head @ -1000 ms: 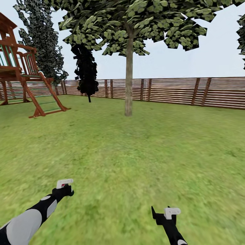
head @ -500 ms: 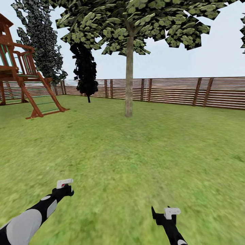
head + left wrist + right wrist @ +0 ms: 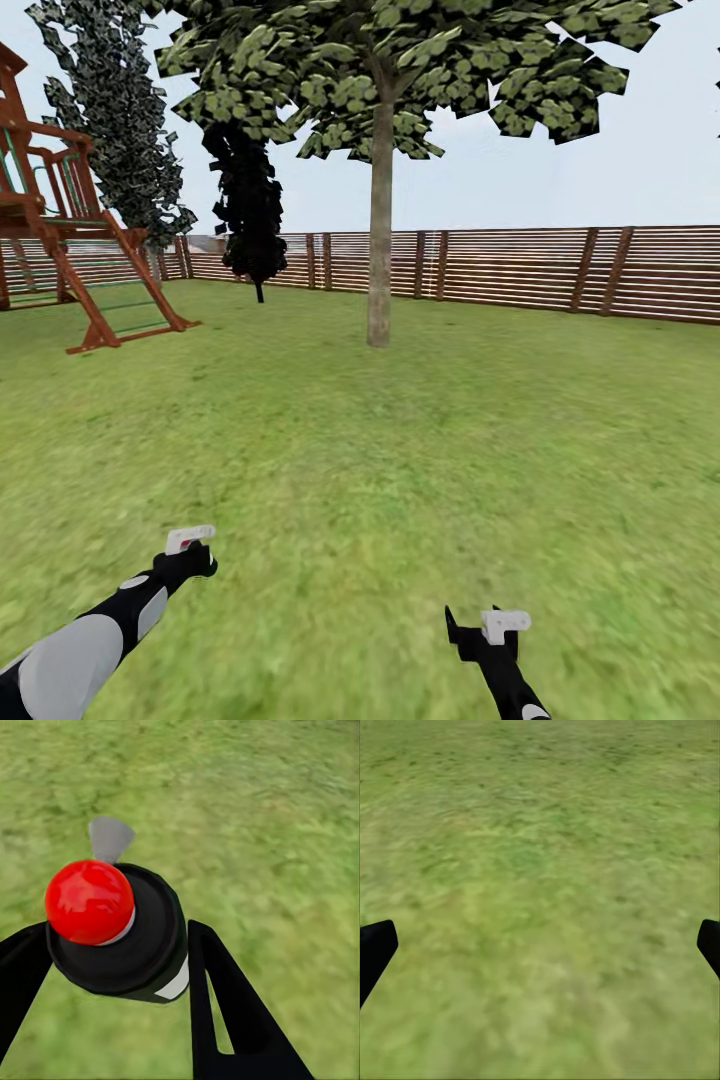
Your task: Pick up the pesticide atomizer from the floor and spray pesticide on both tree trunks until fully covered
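The left gripper is clamping the pesticide bottle between its fingers, red cap up. The right gripper is hanging spread wide and empty over the lawn. The tree trunk is standing well beyond both, before the fence.

Left arm: extended forward and low at the head view's left. Left hand: fingers closed against the pesticide atomizer. Right arm: extended forward and low at the right. Right hand: fingers spread wide apart, nothing between them.
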### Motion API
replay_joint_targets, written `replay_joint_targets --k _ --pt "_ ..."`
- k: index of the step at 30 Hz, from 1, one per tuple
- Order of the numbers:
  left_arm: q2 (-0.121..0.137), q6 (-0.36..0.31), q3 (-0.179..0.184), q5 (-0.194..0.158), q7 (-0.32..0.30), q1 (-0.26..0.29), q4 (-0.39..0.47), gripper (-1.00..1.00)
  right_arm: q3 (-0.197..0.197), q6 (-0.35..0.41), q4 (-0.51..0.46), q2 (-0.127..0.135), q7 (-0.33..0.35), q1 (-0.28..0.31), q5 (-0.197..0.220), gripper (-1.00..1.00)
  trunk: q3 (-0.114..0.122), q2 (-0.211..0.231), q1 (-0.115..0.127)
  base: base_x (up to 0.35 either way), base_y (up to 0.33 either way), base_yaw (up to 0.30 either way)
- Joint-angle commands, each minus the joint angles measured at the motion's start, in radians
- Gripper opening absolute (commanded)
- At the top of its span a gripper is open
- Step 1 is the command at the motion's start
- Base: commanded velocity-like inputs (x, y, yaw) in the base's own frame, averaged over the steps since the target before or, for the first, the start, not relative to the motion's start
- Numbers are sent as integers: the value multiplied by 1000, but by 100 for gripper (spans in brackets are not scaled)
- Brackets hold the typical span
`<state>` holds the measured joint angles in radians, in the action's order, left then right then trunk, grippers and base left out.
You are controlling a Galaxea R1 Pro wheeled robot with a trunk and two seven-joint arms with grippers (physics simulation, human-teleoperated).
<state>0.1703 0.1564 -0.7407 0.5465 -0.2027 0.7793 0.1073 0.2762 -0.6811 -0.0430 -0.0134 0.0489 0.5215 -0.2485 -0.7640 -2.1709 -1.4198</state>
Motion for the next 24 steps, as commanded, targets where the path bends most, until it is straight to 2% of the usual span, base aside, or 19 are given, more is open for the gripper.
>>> replay_joint_targets --k 1,24 --pt "0 0 0 0 0 0 0 -100 0 0 0 0 0 0 0 100 0 0 0 338 0 0" --pt "0 0 0 0 0 1 0 -100 0 0 0 0 0 0 0 100 0 0 0 338 0 0"
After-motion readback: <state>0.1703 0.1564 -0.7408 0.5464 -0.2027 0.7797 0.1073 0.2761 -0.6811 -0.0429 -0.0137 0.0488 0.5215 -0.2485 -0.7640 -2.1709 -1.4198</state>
